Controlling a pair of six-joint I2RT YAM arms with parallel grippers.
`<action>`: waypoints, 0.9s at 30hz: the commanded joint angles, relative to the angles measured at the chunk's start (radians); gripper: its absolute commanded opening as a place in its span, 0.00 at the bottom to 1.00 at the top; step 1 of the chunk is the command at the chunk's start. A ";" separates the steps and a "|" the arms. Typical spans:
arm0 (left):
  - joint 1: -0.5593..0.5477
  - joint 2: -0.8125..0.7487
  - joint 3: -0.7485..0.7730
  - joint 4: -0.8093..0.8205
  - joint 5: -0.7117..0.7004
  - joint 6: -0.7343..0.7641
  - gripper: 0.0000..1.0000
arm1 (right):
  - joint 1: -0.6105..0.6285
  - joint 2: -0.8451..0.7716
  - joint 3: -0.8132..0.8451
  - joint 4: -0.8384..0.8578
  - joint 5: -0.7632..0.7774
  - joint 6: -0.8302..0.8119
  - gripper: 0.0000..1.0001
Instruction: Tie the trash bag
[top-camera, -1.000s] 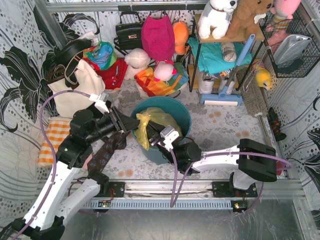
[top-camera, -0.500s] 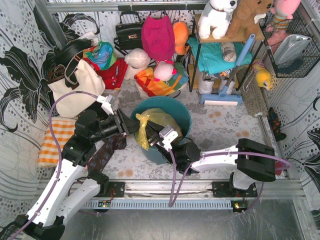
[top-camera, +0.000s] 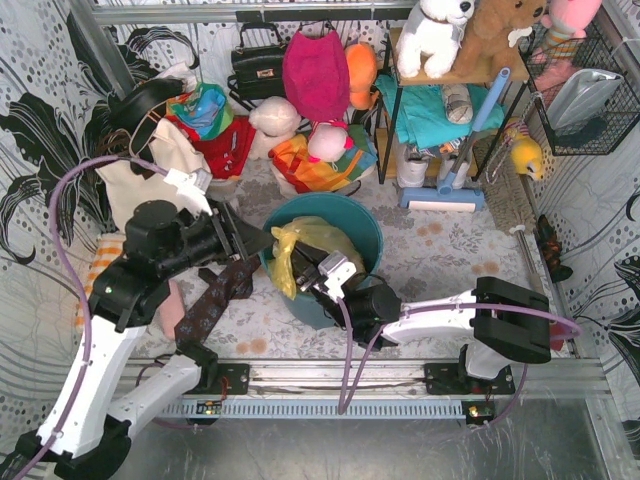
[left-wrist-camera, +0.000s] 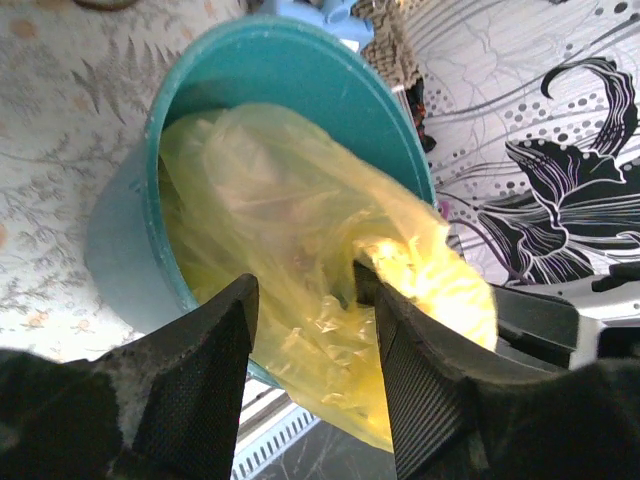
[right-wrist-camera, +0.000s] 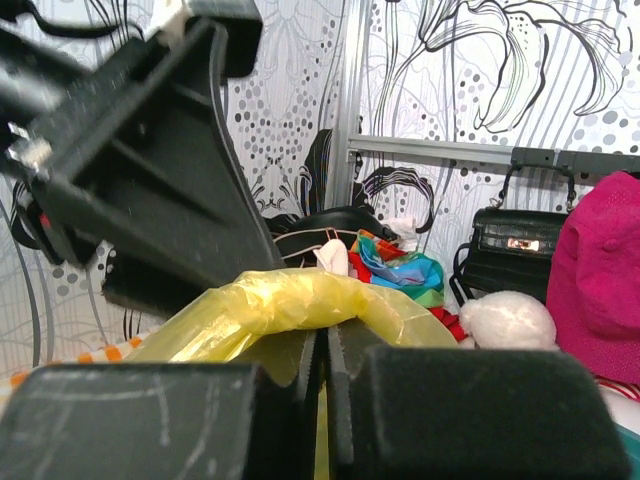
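Trash bag: centre of the top view, seated inside teal bin on patterned table. Thin yellow-green film, mouth gathered into a loose tail over the bin's left rim. Not yet knotted.

Left end effector: left of centre, level with the bin's left rim. Jaws parted, with yellow film in the gap in the wrist view. Contact with either finger not confirmable.

Right end effector: just right of the tail, below centre. Jaws pressed together on a twisted strand of the trash bag, draped across the fingertips in its own wrist view.

Hazards, as judged:
- Tear: thin film held by the right end effector only, likely to split under a hard or sideways pull.
- Slip: narrow pinch on slick plastic at the right, so possible loss of the strand and collapse of the gathered mouth.
- Mis-grasp: left jaws closing on the bin rim along with the film, or on air beside the tail.
- Bin drag or tip: light bin, prone to tilting toward the lower left under an outward pull.
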 joint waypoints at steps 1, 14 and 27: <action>0.001 0.010 0.120 -0.088 -0.133 0.079 0.59 | 0.003 0.006 0.023 0.100 -0.011 -0.008 0.03; 0.001 -0.009 0.040 0.126 -0.054 -0.246 0.48 | 0.003 0.001 0.021 0.101 -0.016 -0.010 0.03; 0.000 0.041 0.029 0.157 0.004 -0.286 0.38 | 0.003 0.001 0.018 0.099 -0.013 -0.013 0.03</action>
